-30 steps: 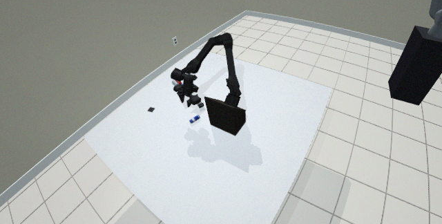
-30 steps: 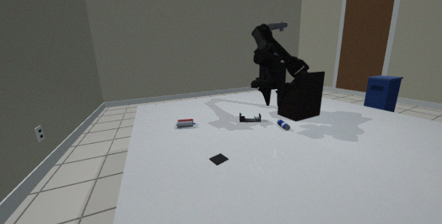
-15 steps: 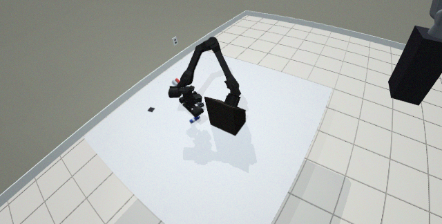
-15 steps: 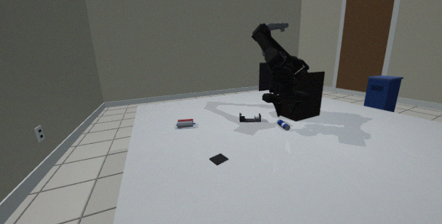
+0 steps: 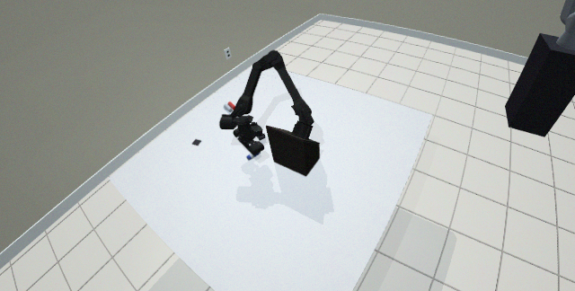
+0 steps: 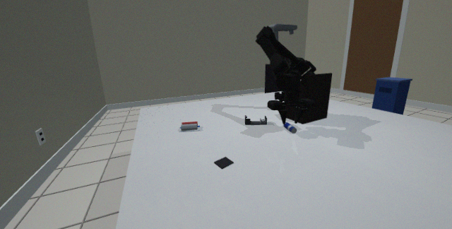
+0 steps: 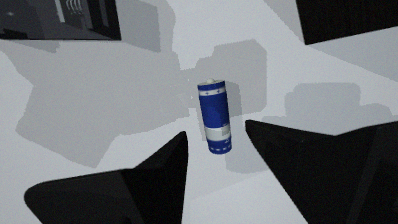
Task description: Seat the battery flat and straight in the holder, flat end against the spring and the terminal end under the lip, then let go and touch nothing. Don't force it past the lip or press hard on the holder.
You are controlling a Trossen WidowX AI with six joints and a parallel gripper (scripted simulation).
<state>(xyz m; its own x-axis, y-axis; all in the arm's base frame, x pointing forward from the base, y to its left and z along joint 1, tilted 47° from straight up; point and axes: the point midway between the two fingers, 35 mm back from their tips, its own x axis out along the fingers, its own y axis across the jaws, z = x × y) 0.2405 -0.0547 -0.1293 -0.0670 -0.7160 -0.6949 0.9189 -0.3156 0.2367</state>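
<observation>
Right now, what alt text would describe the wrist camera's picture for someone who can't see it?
A blue battery lies on a white surface, untouched, between and just beyond two open black gripper fingers, its small terminal nub pointing away from the camera.

The arm (image 5: 287, 85) rises from its base, folds sharply at the elbow and drops steeply, wrist bent low over the bench (image 5: 278, 219). The pincer (image 7: 215, 150) points downward — its two dark fingers stand partly apart, gripping nothing, tips just above the surface.
</observation>
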